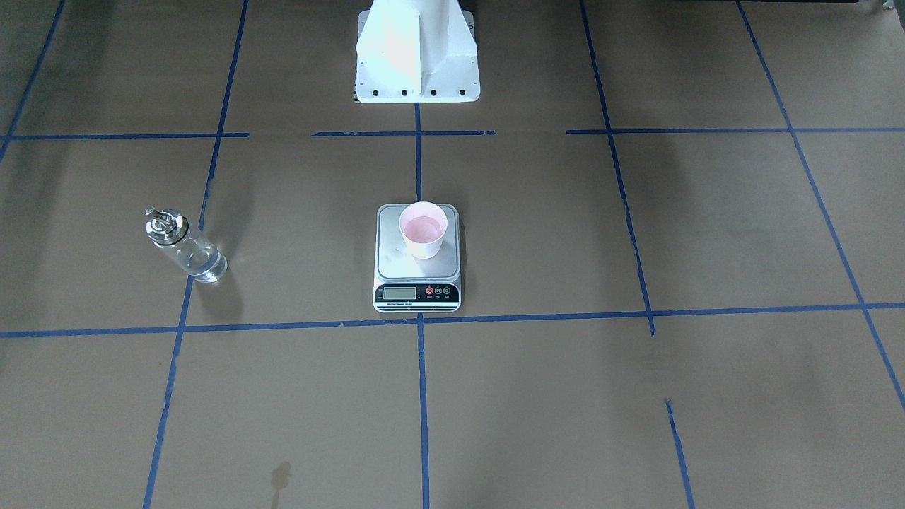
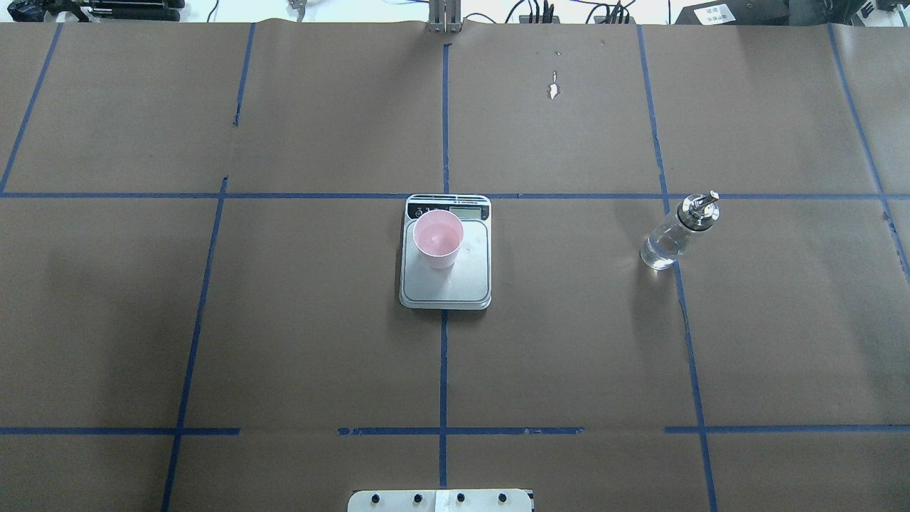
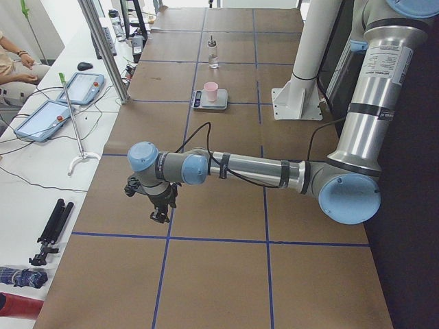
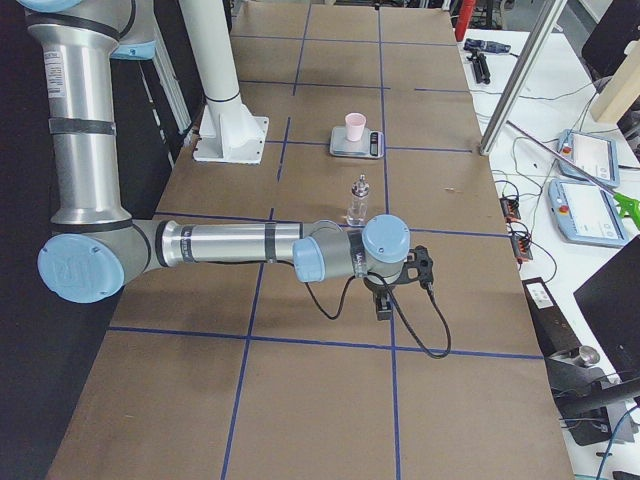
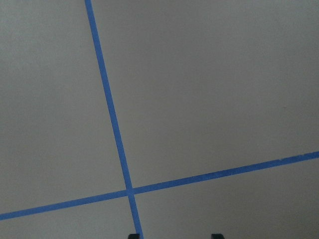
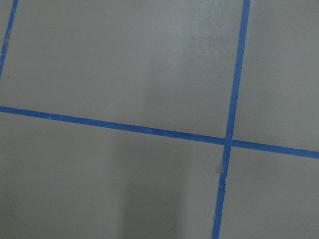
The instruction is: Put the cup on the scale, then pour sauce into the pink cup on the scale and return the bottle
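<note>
The pale pink cup [image 1: 424,230] stands upright on the steel platform of the silver scale [image 1: 417,272] at the table's middle, with a little liquid in it; both also show in the overhead view, the cup [image 2: 439,238] on the scale [image 2: 462,284]. The clear glass bottle [image 2: 672,238] with a metal pourer stands upright on the table to the robot's right, clear sauce low inside, with no gripper near it. My left gripper [image 5: 174,236] hangs over bare paper far off at the table's left end [image 3: 159,209], fingertips apart, empty. My right gripper [image 4: 383,305] hangs beyond the bottle [image 4: 358,200]; it is empty, but I cannot tell whether it is open.
The white robot pedestal [image 1: 417,56] stands behind the scale. Blue tape lines cross the brown paper. Control tablets [image 3: 82,86] and cables lie on a side bench, and a person's arm [image 3: 17,58] shows there. A frame post [image 4: 520,70] stands at the table's far edge.
</note>
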Motion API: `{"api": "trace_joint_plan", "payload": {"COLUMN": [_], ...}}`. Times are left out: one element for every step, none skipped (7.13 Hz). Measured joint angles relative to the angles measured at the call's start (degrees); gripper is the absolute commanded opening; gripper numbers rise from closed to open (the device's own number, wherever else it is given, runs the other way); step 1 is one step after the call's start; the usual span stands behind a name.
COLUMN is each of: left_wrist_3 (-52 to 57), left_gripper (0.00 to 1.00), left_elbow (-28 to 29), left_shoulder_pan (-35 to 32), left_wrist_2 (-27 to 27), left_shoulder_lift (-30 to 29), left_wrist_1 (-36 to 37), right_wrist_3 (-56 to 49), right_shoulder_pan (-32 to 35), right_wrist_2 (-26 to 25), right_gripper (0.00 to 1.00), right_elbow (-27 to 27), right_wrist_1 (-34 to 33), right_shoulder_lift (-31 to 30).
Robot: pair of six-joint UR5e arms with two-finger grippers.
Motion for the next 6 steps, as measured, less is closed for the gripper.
{"api": "trace_joint_plan", "payload": {"left_wrist_3": [-1.46,-2.51,-2.92,-3.07,-3.16,-3.55], "left_gripper": [1.0,1.0,1.0,1.0,1.0,1.0], "left_elbow": [0.1,0.16,0.52,1.25,2.14,2.84], "left_shoulder_pan": [-2.35,-5.82,-8.57,-9.71,-10.06,-10.08], "left_wrist_2": [-1.64,-3.96,-5.32,-5.43,-4.45,-3.44], "left_shoulder_lift": [0.22,0.26,0.16,0.13,0.34,0.43], "left_wrist_1": [0.2,0.58,0.55,-0.28,-2.33,-4.15], "right_wrist_3": [0.25,0.29,0.22,0.4,0.51,-0.36], "right_shoulder_pan": [0.02,-0.04,-0.51,-1.45,-3.15,-4.67], "right_wrist_2": [-1.17,-1.65,-1.91,-1.95,-1.7,-1.57], "right_gripper": [1.0,1.0,1.0,1.0,1.0,1.0], "right_elbow": [0.65,0.61,0.22,0.05,0.38,1.11], "right_wrist_1": [2.96,6.37,9.75,11.57,9.09,1.71], "right_shoulder_lift": [-1.74,-3.2,-3.89,-3.92,-3.1,-0.88]}}
